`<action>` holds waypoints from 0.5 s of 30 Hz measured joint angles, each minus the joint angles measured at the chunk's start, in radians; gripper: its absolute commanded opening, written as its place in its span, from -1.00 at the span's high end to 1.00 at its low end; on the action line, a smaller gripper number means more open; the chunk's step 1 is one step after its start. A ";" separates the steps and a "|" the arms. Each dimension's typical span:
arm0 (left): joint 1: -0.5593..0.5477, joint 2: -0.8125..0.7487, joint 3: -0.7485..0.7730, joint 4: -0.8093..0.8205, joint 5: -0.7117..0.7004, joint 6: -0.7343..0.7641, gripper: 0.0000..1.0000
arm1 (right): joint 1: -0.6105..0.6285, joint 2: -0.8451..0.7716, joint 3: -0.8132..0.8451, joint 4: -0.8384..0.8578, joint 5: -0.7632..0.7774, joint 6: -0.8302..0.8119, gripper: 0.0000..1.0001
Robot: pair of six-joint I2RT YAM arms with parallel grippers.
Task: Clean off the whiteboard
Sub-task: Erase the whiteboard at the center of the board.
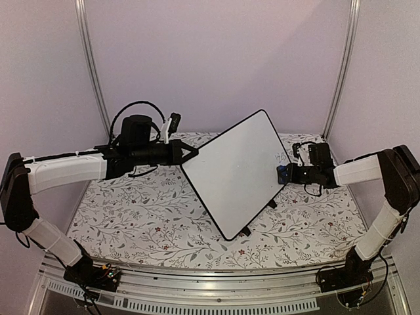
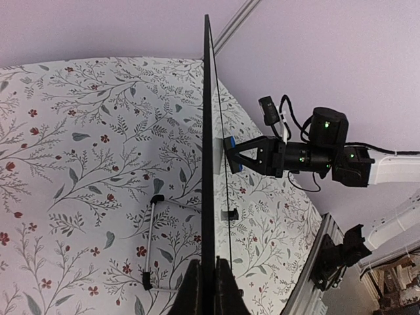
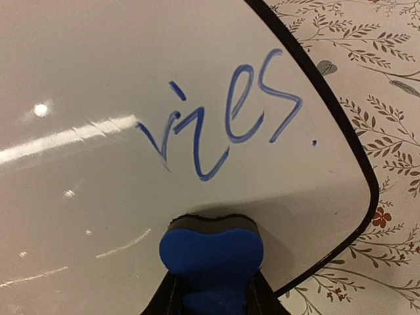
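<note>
Only right wrist view shows whiteboard (image 3: 98,65) lettering (image 3: 223,118) legibly.

Whiteboard (image 3: 131,79): ran off the right wrist view's top and left edges.
Writing (image 1: 283,157): too small to read from above.
Right pincer (image 3: 211,295): fingers beside eraser (image 3: 211,252) cut off below.

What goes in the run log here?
left gripper: shut on whiteboard edge | right gripper: shut on blue eraser, touching whiteboard | blue writing: unerased

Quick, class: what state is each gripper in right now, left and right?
Left gripper: closed on the edge of the whiteboard.
Right gripper: closed on the blue eraser, which is pressed against the whiteboard.
</note>
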 measured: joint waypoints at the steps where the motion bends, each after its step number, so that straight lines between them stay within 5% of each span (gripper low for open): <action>1: 0.000 0.000 0.000 0.000 0.000 0.000 1.00 | 0.000 0.000 0.000 0.000 0.000 0.001 0.69; 15: 0.000 0.000 0.000 0.004 0.006 0.005 1.00 | -0.013 0.034 0.176 -0.044 -0.014 0.005 0.69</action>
